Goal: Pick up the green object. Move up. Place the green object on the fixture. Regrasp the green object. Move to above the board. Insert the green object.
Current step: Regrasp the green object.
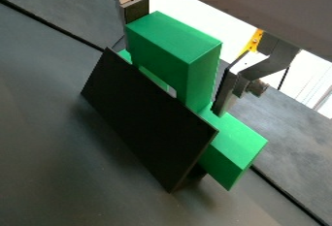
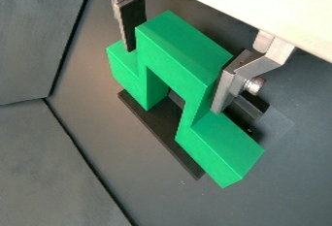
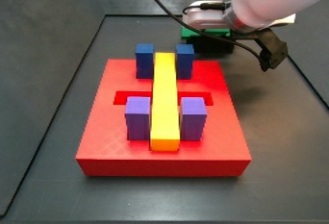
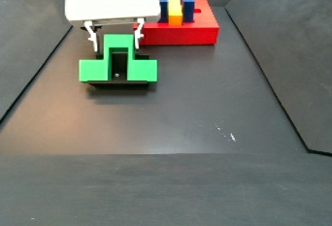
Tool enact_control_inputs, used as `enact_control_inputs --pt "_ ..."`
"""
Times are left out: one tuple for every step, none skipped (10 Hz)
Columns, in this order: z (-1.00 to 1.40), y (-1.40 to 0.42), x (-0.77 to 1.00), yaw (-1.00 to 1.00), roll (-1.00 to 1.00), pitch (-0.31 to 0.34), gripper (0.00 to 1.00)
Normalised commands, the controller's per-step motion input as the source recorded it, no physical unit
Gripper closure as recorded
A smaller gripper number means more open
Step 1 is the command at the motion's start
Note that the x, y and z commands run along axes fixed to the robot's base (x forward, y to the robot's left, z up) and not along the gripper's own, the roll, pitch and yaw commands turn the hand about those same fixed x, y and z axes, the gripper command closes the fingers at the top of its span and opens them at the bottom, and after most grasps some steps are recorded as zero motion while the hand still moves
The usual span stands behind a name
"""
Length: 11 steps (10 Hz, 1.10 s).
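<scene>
Gripper (image 2: 192, 60) is down over the green object (image 2: 182, 89) with a finger on each side of its raised stem. Both wrist views show one dark pad (image 2: 131, 21) beside one face and the silver finger (image 2: 240, 80) beside the opposite one, but the jaws are wide open and not yet closed on it.

The green object sits on the fixture (image 1: 149, 123), whose dark plate shows underneath it and leaning against it in the wrist views. In a side view that pair is in the upper left of the frame (image 4: 116, 67), on the dark floor, with the board (image 4: 182, 28) well apart at the top centre. In the other angle the board (image 3: 103, 132) fills the middle, yellow bar (image 3: 164, 98) and blue and purple blocks on it, and the green object (image 3: 206, 48) peeks out at the upper right under the arm.

My read is that this is the regrasp step. Next up would be closing on the stem, then a straight lift clear of the fixture, then carrying it over above the board, keeping the piece from twisting in the grip.
</scene>
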Motion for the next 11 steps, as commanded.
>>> enact_control_inputs --pt "0.0 0.0 0.0 0.0 0.0 -0.006 0.0" --pt "0.0 0.0 0.0 0.0 0.0 0.0 0.0" --pt "0.0 0.0 0.0 0.0 0.0 0.0 1.0" --pt "0.0 0.0 0.0 0.0 0.0 0.0 1.0" --pt "0.0 0.0 0.0 0.0 0.0 0.0 1.0" --pt "0.0 0.0 0.0 0.0 0.0 0.0 1.0" --pt "0.0 0.0 0.0 0.0 0.0 0.0 1.0" --pt "0.0 0.0 0.0 0.0 0.0 0.0 1.0" --pt "0.0 0.0 0.0 0.0 0.0 0.0 1.0" --pt "0.0 0.0 0.0 0.0 0.0 0.0 1.0" --pt "0.0 0.0 0.0 0.0 0.0 0.0 1.0"
